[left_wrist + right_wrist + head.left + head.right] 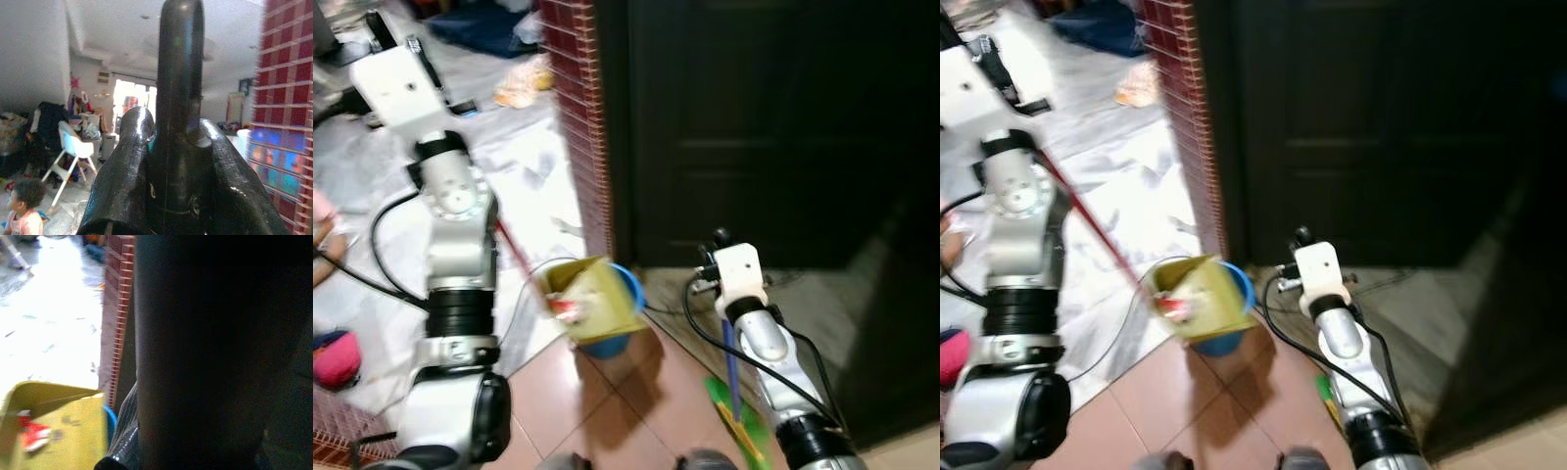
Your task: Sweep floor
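Dustpan (597, 299) hangs tilted on its red handle (1087, 220), which our left gripper (168, 161) clamps. Tilting further, we could spill the red scrap (33, 435). Our right gripper (732, 257) is by the broom (734, 397); we cannot tell its fingers' state.

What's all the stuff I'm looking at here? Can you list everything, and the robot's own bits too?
Dustpan: one, yellow, on a long red handle, held over the floor by the brick pillar.
Bucket: one, blue, behind the dustpan.
Broom: one, green head on a blue stick, beside the right arm.
Brick pillar: one, red.
Door: one, dark.
High chair: one, white, far in the room.
Person: one, on the floor.
Left gripper: black fingers closed around a dark handle.
Right arm: silver, low by the broom.
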`<state>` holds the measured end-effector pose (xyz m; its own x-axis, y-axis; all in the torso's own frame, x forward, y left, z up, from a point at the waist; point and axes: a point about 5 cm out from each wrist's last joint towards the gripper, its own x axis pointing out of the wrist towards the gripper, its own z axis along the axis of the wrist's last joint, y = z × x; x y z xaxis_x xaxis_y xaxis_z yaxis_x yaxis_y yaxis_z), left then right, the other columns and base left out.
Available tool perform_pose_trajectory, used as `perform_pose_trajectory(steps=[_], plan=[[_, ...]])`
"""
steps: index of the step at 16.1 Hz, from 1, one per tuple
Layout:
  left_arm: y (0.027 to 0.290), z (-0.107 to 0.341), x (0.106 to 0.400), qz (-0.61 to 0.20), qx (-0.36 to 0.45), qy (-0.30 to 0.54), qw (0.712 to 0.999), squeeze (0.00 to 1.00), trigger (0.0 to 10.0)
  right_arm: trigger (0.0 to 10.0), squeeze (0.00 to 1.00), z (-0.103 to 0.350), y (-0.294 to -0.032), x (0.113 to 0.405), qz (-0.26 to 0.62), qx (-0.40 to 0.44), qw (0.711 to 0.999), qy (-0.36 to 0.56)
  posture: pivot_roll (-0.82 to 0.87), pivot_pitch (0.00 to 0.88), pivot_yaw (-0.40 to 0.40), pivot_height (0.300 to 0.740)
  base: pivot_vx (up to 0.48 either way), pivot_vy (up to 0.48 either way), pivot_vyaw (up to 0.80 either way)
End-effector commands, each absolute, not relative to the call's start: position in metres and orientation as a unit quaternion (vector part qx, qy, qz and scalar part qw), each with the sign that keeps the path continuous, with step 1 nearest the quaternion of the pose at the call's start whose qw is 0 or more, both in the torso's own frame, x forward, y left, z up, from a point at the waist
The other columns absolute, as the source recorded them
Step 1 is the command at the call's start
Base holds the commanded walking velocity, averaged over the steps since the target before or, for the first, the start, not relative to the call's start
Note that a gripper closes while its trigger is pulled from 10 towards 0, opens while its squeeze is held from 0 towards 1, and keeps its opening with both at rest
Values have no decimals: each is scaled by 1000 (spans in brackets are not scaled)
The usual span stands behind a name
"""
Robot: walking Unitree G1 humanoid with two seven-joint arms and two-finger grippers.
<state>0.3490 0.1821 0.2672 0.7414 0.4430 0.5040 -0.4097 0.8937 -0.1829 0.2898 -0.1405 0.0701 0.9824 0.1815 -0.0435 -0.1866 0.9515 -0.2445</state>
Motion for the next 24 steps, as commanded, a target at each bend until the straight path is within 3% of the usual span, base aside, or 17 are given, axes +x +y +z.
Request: perform_pose_trajectory(steps=[1,11,16,21,24], plan=[[194,281,344,252,-21,-311,916,0,10000,10000,0,92,-126,297,116,-132,983,-46,-54,0,61,740,394,274,800],[174,272,344,246,-9,-304,920,0,10000,10000,0,99,-123,299,124,-125,982,-65,-55,0,60,740,455,56,0],[158,265,341,196,-15,-303,933,0,10000,10000,0,98,-118,303,111,-173,976,-71,-53,0,59,740,0,0,0],[136,265,337,146,-18,-315,938,0,10000,10000,0,91,-118,304,103,-149,983,-40,-52,0,61,740,0,0,0],[111,269,333,61,-13,-340,938,0,10000,10000,0,90,-120,304,98,-152,983,-38,-52,0,63,740,0,0,0]])
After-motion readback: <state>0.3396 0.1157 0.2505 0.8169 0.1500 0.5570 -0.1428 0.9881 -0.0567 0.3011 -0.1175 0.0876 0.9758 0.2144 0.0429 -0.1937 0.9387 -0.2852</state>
